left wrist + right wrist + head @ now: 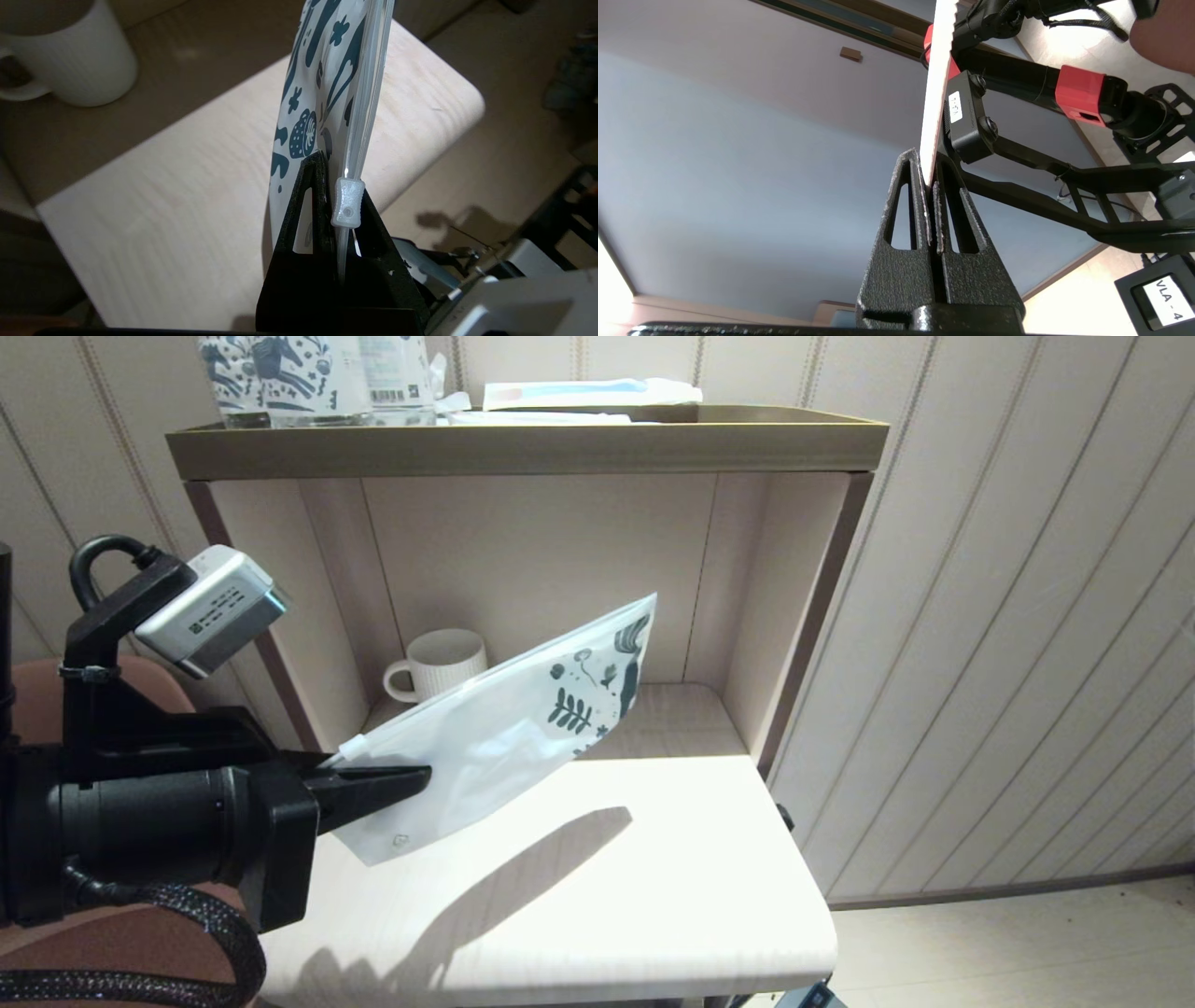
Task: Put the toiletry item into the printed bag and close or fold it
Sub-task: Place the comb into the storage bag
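Note:
The printed bag, a flat white pouch with dark-blue leaves at its far end, hangs tilted above the small table. My left gripper is shut on its near end, right beside the white zip slider. In the right wrist view my right gripper is shut on the edge of the toiletry item, a thin flat white packet with a serrated end. That gripper is high beside the robot's frame and outside the head view.
A ribbed white mug stands in the open shelf niche behind the bag. The shelf's top tray holds a horse-patterned package and flat packets. A panelled wall runs along the right.

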Controlling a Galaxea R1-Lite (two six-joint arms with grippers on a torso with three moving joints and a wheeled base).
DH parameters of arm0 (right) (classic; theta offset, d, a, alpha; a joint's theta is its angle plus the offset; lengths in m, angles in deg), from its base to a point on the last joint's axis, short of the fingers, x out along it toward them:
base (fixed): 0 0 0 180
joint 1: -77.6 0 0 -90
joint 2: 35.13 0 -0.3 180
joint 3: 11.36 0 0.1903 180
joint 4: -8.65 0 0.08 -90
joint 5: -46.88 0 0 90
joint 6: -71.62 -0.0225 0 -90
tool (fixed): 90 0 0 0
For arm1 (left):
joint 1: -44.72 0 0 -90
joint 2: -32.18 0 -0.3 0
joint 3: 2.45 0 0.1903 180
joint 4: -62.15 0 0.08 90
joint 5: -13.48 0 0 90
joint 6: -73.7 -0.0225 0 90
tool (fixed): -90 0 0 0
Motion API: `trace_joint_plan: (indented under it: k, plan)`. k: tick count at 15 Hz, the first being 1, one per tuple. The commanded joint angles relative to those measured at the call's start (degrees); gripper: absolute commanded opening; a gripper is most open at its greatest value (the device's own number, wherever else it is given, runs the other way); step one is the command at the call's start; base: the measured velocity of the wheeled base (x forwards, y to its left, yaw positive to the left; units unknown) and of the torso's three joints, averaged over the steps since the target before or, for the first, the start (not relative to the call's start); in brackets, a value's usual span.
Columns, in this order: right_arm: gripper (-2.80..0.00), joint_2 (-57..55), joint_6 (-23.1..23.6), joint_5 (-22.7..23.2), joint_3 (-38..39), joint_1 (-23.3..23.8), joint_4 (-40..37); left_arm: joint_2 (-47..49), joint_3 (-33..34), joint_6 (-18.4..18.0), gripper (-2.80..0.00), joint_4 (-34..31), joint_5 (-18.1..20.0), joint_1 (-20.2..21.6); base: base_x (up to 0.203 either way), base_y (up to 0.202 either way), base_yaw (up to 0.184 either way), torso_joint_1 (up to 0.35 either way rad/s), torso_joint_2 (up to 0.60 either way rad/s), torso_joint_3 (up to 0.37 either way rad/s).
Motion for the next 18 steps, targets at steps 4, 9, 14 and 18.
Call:
trace_joint_plan:
  k: [4, 9, 14, 18]
  plan:
    - [-2.8, 1.69, -0.66, 2.74, -2.86, 4.34, -0.35, -1.96, 1.23, 1.88, -2.8, -0.1, -8.97, -0.58, 0.0, 0.0, 0.0, 0.0, 0.0, 0.0]
    - [-2.8, 3.84, -1.88, 2.74, -4.22, 8.19, -2.41, -1.96, 2.36, 2.96, -2.8, -0.02, -9.32, -1.28, 0.0, 0.0, 0.0, 0.0, 0.0, 0.0]
    - [-2.8, 6.89, -5.52, 2.74, -0.85, 15.26, -2.13, -1.94, -1.76, 6.02, -2.8, -0.69, -9.91, -3.3, 0.0, 0.0, 0.0, 0.0, 0.0, 0.0]
    - [-2.8, 8.39, -11.97, 0.26, 2.42, 15.71, -0.08, -2.0, -2.05, 5.84, -2.8, -0.52, -13.16, -3.3, 0.0, 0.0, 0.0, 0.0, 0.0, 0.0]
